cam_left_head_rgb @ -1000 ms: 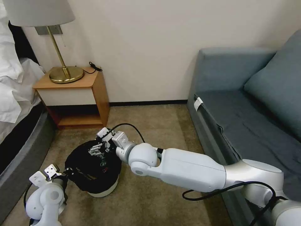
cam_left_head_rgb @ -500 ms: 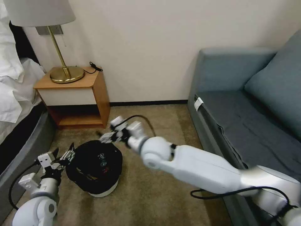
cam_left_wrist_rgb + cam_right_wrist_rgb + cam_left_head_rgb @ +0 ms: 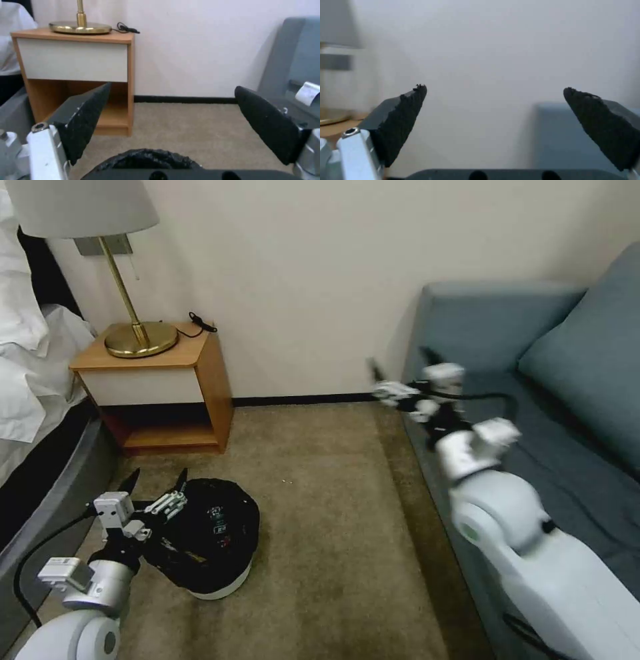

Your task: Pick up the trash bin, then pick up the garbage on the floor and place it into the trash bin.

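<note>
Between the left fingers: nothing was held; the 2 black fingers stood spread wide, with carpet and the nightstand seen through the gap.
Left gripper: it hovered at the left of the trash bin, well above the bag's rim, fingers pointing away from the robot toward the nightstand.
Right fingers: also spread wide and holding nothing, with mostly pale wall behind them in the right wrist view.
Right gripper: it was raised well above the carpet toward the far end of the sofa, well apart from the bin, blurred in the head view.
Trash bin: the small white bin stood upright on the carpet, its crinkled black bag folded over the rim; the bag's top edge showed at the lower part of the left wrist view.
Garbage: some small pieces lay inside on the black bag, too small to name.
Carpet: tan, under the bin.
Nightstand: wooden, beyond the bin, carrying a brass lamp.
Sofa: blue-grey, on the robot's right.
Bed: white sheets at the far left.
</note>
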### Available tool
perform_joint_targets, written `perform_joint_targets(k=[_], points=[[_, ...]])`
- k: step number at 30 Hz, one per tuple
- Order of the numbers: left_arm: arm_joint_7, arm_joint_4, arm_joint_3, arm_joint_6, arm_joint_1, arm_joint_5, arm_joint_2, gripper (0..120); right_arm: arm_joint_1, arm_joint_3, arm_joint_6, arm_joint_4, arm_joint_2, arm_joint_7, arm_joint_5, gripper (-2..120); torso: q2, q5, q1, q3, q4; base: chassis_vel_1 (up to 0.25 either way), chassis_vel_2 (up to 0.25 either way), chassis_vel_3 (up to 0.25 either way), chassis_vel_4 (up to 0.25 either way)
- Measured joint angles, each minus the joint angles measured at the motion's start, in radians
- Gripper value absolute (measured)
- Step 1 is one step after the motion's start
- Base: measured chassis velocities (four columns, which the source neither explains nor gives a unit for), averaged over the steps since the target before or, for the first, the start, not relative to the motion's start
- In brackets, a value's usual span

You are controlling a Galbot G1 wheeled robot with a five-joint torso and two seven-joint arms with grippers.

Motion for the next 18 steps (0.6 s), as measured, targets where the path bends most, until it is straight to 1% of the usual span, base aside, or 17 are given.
perform_joint_targets(k=[2,4,6,8,12,13,14,18], points=[[-0.003,-0.003,0.003,0.0,0.002,0.005,-0.001,100,-0.024,0.018,-0.004,0.012,0.015,0.003,-0.016,100,0.0,-0.0001,0.0,0.0,0.0001,0.0,0.0,0.0,0.0],[-0.027,-0.018,0.013,0.006,0.009,0.015,-0.004,100,-0.128,0.066,-0.015,0.053,0.078,0.013,-0.09,100,0.0,0.0,0.0,0.0,0.0002,0.0,0.0,0.0,0.0],[-0.029,-0.021,0.014,0.006,0.011,0.016,-0.004,100,-0.142,0.07,-0.015,0.058,0.087,0.013,-0.101,100,0.0,0.0,0.0,0.0,0.0003,0.0,0.0,0.0,0.0],[-0.045,-0.034,0.021,0.007,0.023,0.024,-0.004,100,-0.22,0.078,-0.016,0.079,0.143,0.013,-0.165,100,0.0,0.0,0.0,0.0,0.0001,0.0,0.0,0.0,0.0],[-0.068,-0.035,0.029,-0.006,0.043,0.037,-0.003,100,-0.275,0.068,-0.02,0.091,0.187,0.007,-0.209,100,0.0,-0.0002,0.0,0.0,0.0003,0.0,0.0,0.0,0.0],[-0.071,-0.033,0.032,-0.021,0.052,0.042,-0.002,100,-0.295,0.058,-0.022,0.094,0.202,0.0,-0.216,100,0.0,-0.0002,0.0,0.0,0.0003,0.0,0.0,0.0,0.0],[-0.071,-0.033,0.032,-0.021,0.052,0.042,-0.002,100,-0.295,0.058,-0.022,0.094,0.202,0.0,-0.216,100,0.0,-0.0002,0.0,0.0,0.0003,0.0,0.0,0.0,0.0],[-0.072,-0.008,0.037,-0.106,0.073,0.062,-0.001,100,-0.337,0.03,-0.014,0.087,0.242,-0.011,-0.239,100,0.0,-0.0003,0.0,0.0,0.0004,0.0,0.0,0.0,0.0]])
